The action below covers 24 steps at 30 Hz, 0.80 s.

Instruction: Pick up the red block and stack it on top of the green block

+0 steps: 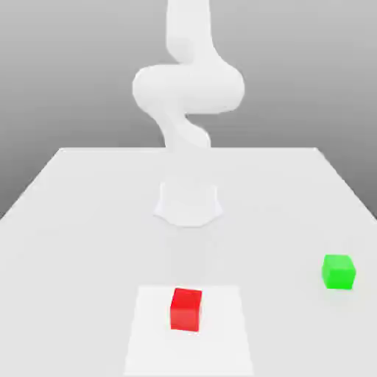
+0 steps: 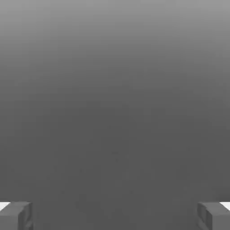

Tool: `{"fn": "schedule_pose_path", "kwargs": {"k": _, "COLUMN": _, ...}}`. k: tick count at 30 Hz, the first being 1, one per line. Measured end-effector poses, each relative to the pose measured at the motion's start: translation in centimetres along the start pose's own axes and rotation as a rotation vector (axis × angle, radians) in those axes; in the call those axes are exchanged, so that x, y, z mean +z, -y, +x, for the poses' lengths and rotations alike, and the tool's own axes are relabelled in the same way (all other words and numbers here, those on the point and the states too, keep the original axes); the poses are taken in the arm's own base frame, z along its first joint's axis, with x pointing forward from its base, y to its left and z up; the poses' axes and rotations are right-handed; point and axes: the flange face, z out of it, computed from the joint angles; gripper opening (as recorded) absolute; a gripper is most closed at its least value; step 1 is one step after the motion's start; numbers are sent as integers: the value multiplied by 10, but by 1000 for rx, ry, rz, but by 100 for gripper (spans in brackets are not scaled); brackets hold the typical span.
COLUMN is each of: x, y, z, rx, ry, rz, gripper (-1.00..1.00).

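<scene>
arm [image 1: 188, 88]: white, blurred, rises at the far middle of the table, curls over above its own base
arm base [image 1: 188, 204]: pale round foot on the table, landmark for all places below
table [image 1: 81, 221]: white, flat, spans the exterior view
red block [image 1: 185, 309]: sits flat on the table, straight in front of the arm base toward the camera, well apart from it, upright, nothing touching it
pale square patch [image 1: 151, 331]: lighter rectangle on the table under and around the red block, nearer the camera than the arm base
green block [image 1: 339, 271]: flat on the table, off to the exterior view's right of the arm base and nearer the camera, well apart from it, upright, nothing on top
red vs green: well apart, green lies to the exterior view's right of red and a bit closer to the arm base's depth, not stacked
gripper [image 2: 115, 218]: seen from the hand view, jaws spread wide, nothing between them, holds nothing
fingertips [image 2: 15, 215]: grey, one at each lower corner of the hand view, second one at [image 2: 214, 215], bare gap between
background behind fingertips: plain grey gradient, no block seen there
</scene>
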Motion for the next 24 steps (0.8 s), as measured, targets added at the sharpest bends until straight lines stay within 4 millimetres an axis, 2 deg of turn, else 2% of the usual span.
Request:
{"fn": "schedule_pose_path", "kwargs": {"k": 3, "x": 79, "y": -16, "z": -13, "rx": 22, "ry": 82, "rz": -83, "gripper": 0}}
{"fn": "schedule_pose_path", "kwargs": {"k": 6, "x": 147, "y": -39, "z": -34, "rx": 42, "ry": 156, "rz": -162, "gripper": 0}}
{"fn": "schedule_pose_path", "kwargs": {"k": 9, "x": 207, "y": -68, "z": -61, "rx": 61, "ry": 226, "rz": -242, "gripper": 0}}
{"fn": "schedule_pose_path", "kwargs": {"k": 12, "x": 258, "y": -102, "z": -93, "rx": 79, "ry": 292, "rz": -325, "gripper": 0}}
{"fn": "schedule_pose_path", "kwargs": {"k": 16, "x": 312, "y": -156, "z": -143, "rx": 102, "ry": 377, "rz": -439, "gripper": 0}}
{"fn": "schedule_pose_path", "kwargs": {"k": 19, "x": 340, "y": -199, "z": -183, "rx": 117, "ry": 436, "rz": -527, "gripper": 0}}
{"fn": "schedule_pose_path", "kwargs": {"k": 24, "x": 378, "y": -231, "z": -212, "rx": 120, "ry": 454, "rz": -554, "gripper": 0}}
